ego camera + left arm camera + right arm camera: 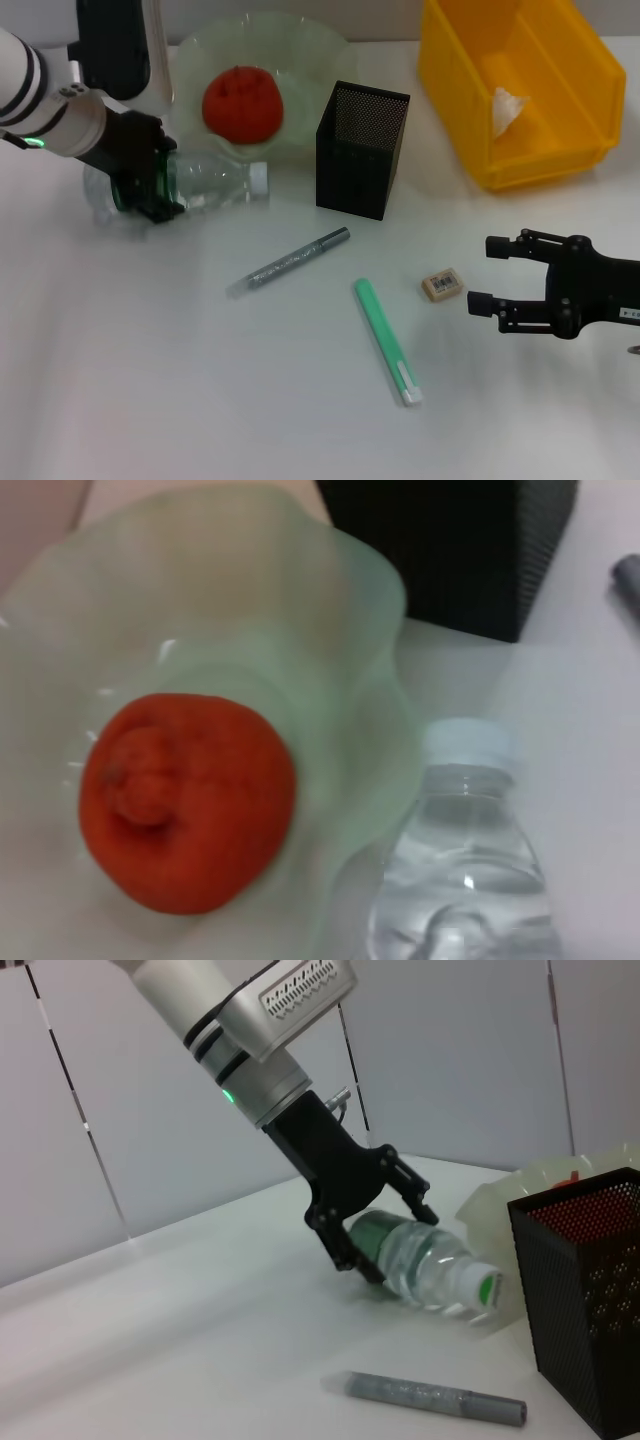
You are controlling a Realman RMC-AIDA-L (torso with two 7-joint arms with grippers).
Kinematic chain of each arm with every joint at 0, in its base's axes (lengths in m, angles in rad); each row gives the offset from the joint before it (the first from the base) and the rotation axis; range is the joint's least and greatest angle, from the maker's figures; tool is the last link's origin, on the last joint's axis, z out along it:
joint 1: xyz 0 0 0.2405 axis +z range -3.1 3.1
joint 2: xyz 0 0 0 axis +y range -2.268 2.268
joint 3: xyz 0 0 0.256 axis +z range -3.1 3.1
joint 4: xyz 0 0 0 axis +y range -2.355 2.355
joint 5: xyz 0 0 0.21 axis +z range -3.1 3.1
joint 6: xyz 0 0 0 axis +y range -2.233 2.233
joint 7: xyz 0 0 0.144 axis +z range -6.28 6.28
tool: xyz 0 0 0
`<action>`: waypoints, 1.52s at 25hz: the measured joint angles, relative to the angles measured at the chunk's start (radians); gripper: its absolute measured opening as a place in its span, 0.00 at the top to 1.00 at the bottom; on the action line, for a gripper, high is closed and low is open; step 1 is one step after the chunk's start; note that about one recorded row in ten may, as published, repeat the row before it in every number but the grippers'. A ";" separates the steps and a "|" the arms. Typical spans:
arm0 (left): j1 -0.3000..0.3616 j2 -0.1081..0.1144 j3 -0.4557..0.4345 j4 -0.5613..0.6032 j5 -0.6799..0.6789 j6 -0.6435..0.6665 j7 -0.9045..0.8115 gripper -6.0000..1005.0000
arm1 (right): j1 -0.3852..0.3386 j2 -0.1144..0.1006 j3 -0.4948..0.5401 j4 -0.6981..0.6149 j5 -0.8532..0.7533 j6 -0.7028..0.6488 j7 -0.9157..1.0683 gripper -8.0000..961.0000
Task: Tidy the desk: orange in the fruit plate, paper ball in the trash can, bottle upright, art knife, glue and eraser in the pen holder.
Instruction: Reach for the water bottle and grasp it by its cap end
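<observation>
Left pincer (pixel 160 185) around lying bottle (pixel 215 185).

White desk (pixel 150 400) carries plate (pixel 330 50), bottle (pixel 215 185) (lying down), holder (pixel 362 150), bin (pixel 520 160), eraser (pixel 441 285), 2 pens (pixel 290 260).

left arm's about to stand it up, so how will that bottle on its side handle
The bottle looks clear and empty, so probably light and apt to dent under the left gripper straddling it. Round and lying flat, it could roll. Once upright, it may tip easily.
</observation>
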 joint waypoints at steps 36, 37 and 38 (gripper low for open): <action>0.021 -0.011 0.203 0.003 -0.225 0.117 -0.007 0.28 | -0.002 -0.004 0.000 -0.002 -0.001 -0.003 0.019 0.13; 0.021 -0.011 0.203 0.003 -0.225 0.117 -0.007 0.32 | -0.002 -0.004 0.000 -0.002 -0.001 -0.003 0.019 0.13; 0.022 -0.011 0.204 0.003 -0.225 0.117 -0.008 0.37 | -0.002 -0.005 0.000 -0.002 -0.001 -0.003 0.019 0.13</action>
